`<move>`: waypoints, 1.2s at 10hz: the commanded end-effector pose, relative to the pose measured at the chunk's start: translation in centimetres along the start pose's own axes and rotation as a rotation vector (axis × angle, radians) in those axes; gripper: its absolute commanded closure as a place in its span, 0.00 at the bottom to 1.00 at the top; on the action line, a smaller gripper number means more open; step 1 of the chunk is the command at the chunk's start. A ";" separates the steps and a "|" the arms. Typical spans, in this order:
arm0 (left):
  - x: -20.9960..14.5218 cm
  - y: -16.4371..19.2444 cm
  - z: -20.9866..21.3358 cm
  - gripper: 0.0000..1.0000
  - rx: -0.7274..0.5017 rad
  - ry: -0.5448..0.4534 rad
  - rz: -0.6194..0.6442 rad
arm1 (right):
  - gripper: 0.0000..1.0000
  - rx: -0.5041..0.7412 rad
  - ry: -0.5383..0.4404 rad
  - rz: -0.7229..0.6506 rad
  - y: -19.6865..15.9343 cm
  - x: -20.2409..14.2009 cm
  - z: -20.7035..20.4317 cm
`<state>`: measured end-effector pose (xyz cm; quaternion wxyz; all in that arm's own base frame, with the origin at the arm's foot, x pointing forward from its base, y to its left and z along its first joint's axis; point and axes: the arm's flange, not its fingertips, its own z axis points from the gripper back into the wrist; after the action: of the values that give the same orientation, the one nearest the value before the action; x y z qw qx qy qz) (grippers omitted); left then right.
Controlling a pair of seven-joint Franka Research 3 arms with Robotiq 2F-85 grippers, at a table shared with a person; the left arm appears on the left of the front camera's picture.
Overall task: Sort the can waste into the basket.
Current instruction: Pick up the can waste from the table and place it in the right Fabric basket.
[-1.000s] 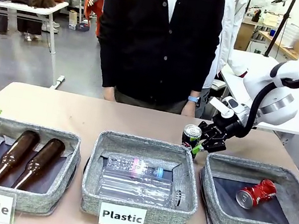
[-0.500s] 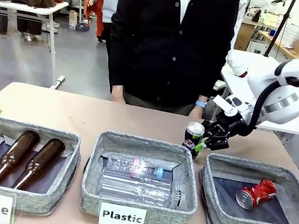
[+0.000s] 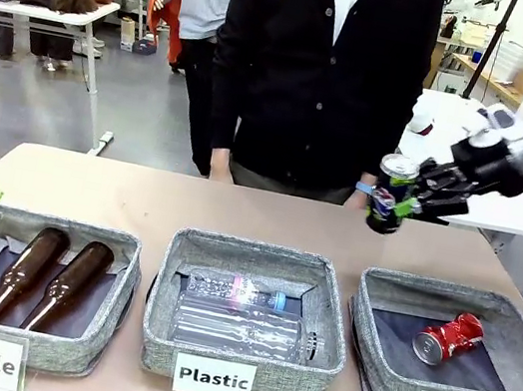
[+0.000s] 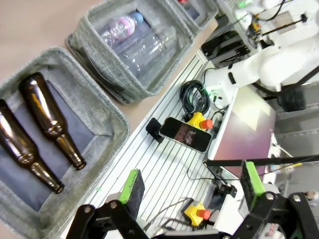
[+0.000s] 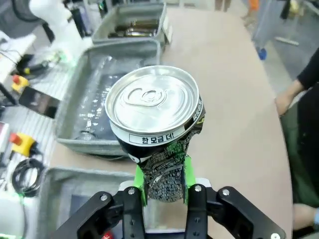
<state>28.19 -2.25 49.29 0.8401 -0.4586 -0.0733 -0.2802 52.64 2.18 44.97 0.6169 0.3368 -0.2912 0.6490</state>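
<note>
Cans are half sorted, as far as I can judge: the red can [image 3: 448, 339] already lies on its side on the dark lining of the basket [image 3: 381, 377] signed "Can", and the black-blue can [image 3: 391, 192] is up in the air, pinched in my right hand [image 3: 405, 204]. That hand is clamped on the can's crumpled lower body, green pads pressing in from either side, with the silver top [image 5: 152, 100] and its pull tab tipped toward my wrist camera. From the hand, the Can basket sits below and a little toward my own side of the worktop [image 3: 140, 196], so what is left looks like a short carry over its rim, a lowering and a release; nothing has been let go yet. My right arm reaches in from my right with the wrist turned so the fingers point roughly sideways toward the middle, holding the can nearly upright with a slight lean. Just behind the hand stands a person in a dark cardigan [image 3: 315, 63], a hand near the far edge of the worktop, close to my grip. Farther toward my left from the hand are the basket signed "Plastic" [image 3: 167, 331] holding clear bottles and the one signed "Bottle" [image 3: 106, 330] with two brown glass bottles. My left hand [image 4: 192, 191] idles out past the Bottle basket, its fingers spread wide with nothing between them, looking down over that basket's edge and the rig's cabling.
</note>
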 end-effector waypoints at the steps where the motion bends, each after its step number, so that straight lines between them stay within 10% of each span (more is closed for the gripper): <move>1: -0.2 0.2 0.1 0.00 -0.009 0.000 -0.017 | 1.00 0.024 0.239 -0.100 6.4 2.2 1.8; 6: -0.2 0.2 0.1 0.00 -0.009 0.000 -0.017 | 1.00 -0.037 0.834 -0.273 10.8 3.9 3.3; 12: -0.2 0.2 0.1 0.00 -0.009 0.000 -0.017 | 1.00 -0.074 0.891 -0.262 10.2 3.7 2.8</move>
<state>28.19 -2.23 49.28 0.8401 -0.4588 -0.0734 -0.2800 42.41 1.22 50.30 0.7612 0.0504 0.0212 0.6463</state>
